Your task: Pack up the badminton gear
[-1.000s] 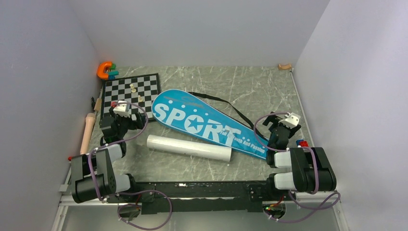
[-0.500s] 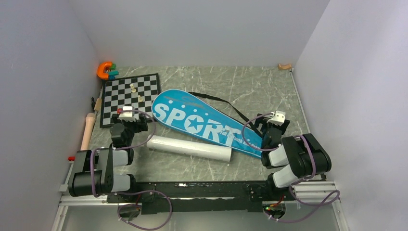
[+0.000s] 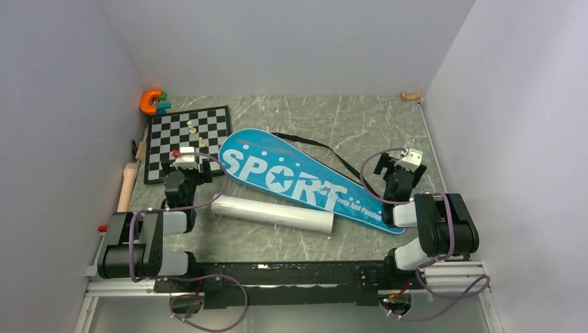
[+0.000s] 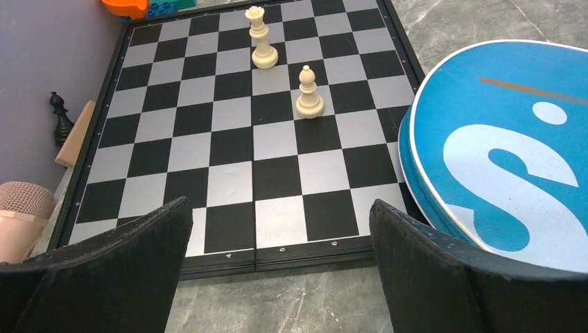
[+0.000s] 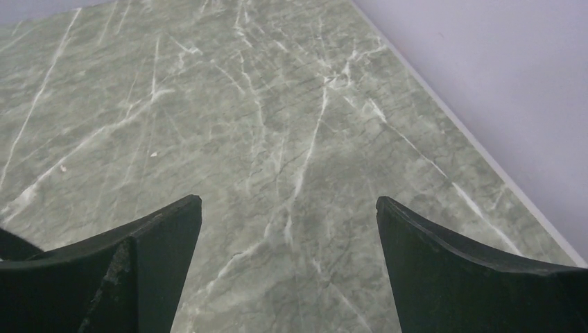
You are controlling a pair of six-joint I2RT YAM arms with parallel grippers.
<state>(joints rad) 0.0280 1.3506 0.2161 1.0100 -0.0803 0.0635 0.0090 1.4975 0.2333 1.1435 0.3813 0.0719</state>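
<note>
The blue SPORT bag [image 3: 298, 179] is laid slantwise across the middle of the worktop [image 3: 347, 118]. Its round end is pressed against the right edge of the chessboard [image 3: 182, 142]. Its thin end is partly hidden by the right arm [image 3: 437, 225]. A black strap [image 3: 305, 141] is trailed out behind the bag. The pale tube [image 3: 272, 213] is laid just in front of the bag, between the two arms. Whether the tube and the bag are touching cannot be told.

The left fingers [image 4: 111, 277] are spread wide and nothing is held in them. They are pointed at the near edge of the chessboard, with the bag just to their right. In the left wrist view the bag is cut off at the side, so only a big white S is seen. Two white chess pieces [image 4: 308, 94] are stood on the far squares. The microphone is laid along the left wall [image 3: 69, 139], close to the left arm [image 3: 149, 236].

The right fingers [image 5: 478, 277] are spread wide too, with nothing held. Only bare worktop is seen between them, up to the right wall [image 5: 485, 69]. The most open room is found at the far right, behind the bag. A small brown thing [image 3: 410, 96] in the far right corner is too small to be made out.
</note>
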